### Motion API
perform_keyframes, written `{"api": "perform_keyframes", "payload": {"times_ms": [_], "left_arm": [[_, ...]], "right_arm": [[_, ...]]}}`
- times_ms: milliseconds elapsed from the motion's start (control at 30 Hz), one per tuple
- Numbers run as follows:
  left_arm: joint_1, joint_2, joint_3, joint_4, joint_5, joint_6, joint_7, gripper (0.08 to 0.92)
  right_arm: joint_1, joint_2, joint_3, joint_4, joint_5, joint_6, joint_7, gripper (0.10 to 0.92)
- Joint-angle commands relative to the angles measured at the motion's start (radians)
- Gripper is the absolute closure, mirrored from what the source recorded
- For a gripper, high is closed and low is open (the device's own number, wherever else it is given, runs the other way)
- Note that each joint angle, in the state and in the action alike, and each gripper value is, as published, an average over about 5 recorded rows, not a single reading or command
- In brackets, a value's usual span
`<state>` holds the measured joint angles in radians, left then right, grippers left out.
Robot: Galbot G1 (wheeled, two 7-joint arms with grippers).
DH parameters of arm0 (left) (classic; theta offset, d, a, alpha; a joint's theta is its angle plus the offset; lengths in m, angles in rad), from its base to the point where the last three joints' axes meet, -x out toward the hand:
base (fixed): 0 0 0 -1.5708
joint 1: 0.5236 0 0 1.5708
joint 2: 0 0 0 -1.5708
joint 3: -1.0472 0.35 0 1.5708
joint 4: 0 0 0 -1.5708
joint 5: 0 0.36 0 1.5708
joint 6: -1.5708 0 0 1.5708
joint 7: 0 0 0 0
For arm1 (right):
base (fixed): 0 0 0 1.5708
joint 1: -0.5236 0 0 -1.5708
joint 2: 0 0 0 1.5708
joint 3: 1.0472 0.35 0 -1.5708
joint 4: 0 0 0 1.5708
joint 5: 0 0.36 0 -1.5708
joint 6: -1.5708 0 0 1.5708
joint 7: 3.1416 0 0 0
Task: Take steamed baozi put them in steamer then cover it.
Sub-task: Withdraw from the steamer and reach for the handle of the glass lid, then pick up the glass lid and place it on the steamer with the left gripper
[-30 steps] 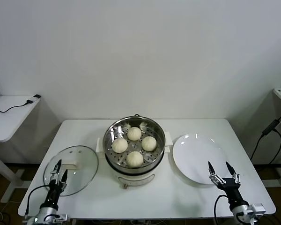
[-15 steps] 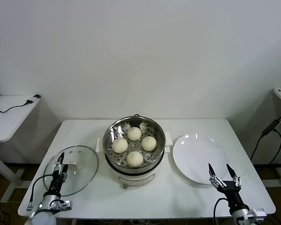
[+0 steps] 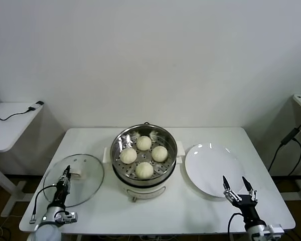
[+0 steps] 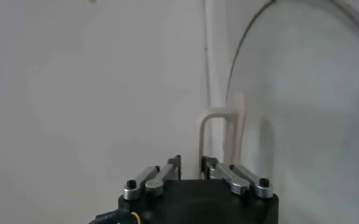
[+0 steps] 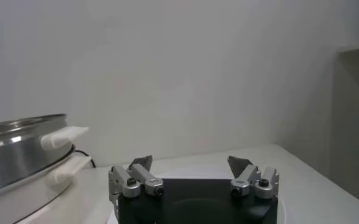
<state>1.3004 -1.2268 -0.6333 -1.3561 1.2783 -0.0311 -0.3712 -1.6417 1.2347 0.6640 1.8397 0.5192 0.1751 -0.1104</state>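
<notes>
Several cream-white baozi lie on the perforated tray inside the shiny steamer at the table's middle. The glass cover rests to the left of the steamer, slightly tipped. My left gripper stands over the cover's near part beside its cream handle. In the left wrist view the left gripper has its jaws drawn close at the foot of the handle, with the cover's glass beyond. My right gripper hangs open at the table's front right, holding nothing; the right wrist view shows it spread wide.
A flat white plate lies right of the steamer, just beyond my right gripper. The steamer's side handle and rim show in the right wrist view. A small side table with a cable stands at the far left.
My left gripper moved in over the cover and closed from wide open to nearly shut at the handle. The cover shifted slightly left. The right arm dropped back a little.
</notes>
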Motion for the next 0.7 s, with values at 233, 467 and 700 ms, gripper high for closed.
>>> {"api": "perform_keyframes", "payload": {"times_ms": [233, 467, 700], "left_arm": [[0.063, 0.051, -0.044, -0.248, -0.213, 0.108, 0.147, 0.861], [0.141, 0.153, -0.073, -0.589, -0.433, 0.422, 0.352, 0.861], [0.084, 0.194, 0.061, -0.802, -0.382, 0.630, 0.419, 0.861]], "right_arm": [[0.000, 0.004, 0.001, 0.001, -0.013, -0.009, 0.001, 0.203], [0.004, 0.009, -0.001, -0.004, -0.100, -0.050, 0.053, 0.203], [0.015, 0.018, -0.009, -0.012, -0.143, -0.072, 0.100, 0.203]]}}
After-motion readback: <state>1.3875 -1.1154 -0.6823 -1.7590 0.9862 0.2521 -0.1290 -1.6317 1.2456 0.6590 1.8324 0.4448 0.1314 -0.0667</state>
